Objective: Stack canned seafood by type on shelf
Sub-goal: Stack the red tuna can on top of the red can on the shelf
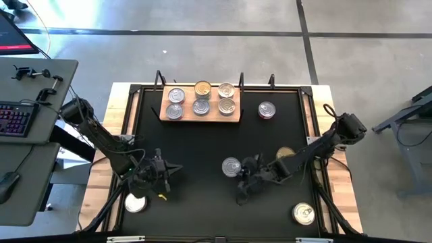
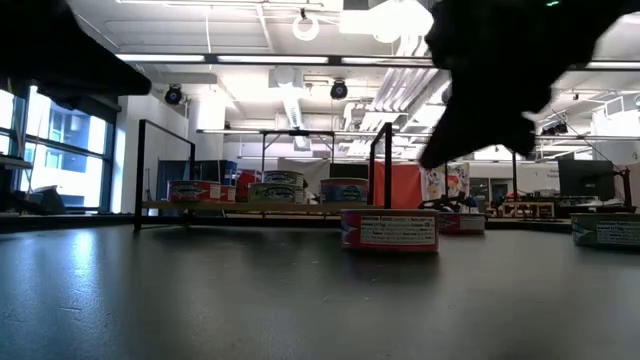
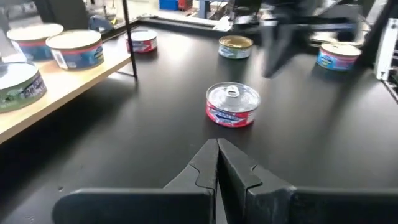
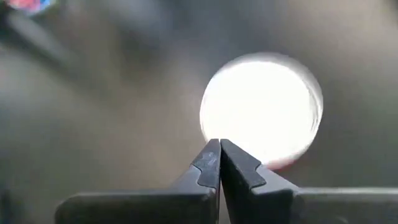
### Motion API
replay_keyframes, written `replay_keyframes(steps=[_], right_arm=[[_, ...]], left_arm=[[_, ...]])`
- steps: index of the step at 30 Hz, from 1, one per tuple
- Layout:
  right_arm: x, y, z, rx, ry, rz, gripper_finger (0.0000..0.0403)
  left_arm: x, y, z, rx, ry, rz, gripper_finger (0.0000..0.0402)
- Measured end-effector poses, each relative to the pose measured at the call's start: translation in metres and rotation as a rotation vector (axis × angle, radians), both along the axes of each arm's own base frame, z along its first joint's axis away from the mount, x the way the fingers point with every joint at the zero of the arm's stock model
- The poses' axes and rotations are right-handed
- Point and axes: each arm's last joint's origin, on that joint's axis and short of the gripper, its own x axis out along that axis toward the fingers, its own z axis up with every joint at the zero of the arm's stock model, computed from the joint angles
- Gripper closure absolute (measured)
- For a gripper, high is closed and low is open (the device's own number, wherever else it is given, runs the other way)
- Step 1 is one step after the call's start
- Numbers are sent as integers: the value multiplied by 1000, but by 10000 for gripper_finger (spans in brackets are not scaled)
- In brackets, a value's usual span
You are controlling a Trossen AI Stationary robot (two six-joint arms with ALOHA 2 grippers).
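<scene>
The light wooden shelf [image 1: 200, 119] at the table's far side carries six tins [image 1: 201, 106] in two rows. A loose tin with reddish sides and a silver pull-tab lid [image 1: 231, 167] [image 3: 232, 106] [image 2: 389, 230] stands mid-table. My right gripper [image 1: 243, 177] [image 4: 219, 144] is shut and hovers just above this tin, slanting down, clear of it. My left gripper [image 1: 178, 169] [image 3: 217, 146] is shut, low over the mat to the tin's left, pointing at it. Other loose tins stand far right [image 1: 266, 110], near right [image 1: 304, 214], near left [image 1: 135, 202], and one half hidden under my right arm [image 1: 285, 152].
Black posts [image 1: 160, 79] rise at the shelf's far corners and along the mat's far rim. A desk with a keyboard [image 1: 15, 118] stands beyond the table's left side. Bare black mat [image 1: 202, 145] lies between the shelf and both grippers.
</scene>
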Motion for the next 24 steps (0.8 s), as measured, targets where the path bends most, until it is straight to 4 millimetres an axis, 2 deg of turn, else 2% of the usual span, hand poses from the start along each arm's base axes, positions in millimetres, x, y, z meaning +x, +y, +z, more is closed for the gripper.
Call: replay_keyframes(steps=[4,6,11,15,17,20,24], right_arm=[[-13,18,-3,48,57,63,403],[-19,20,-6,40,96,47,403],[-21,1,-14,-28,184,-85,403],[0,-18,-31,-23,236,-35,403],[12,-31,-40,-24,231,-43,403],[35,-48,-49,-38,121,-63,403],[66,-70,-54,-81,-92,-38,403]], left_arm=[[13,13,-2,-45,47,10,402],[19,19,-5,-52,71,22,401],[36,34,-13,-12,122,33,402],[60,44,-20,-47,162,-143,401],[67,46,-24,-23,147,-160,401],[71,44,-26,54,157,-170,402],[72,32,-21,144,188,-243,401]])
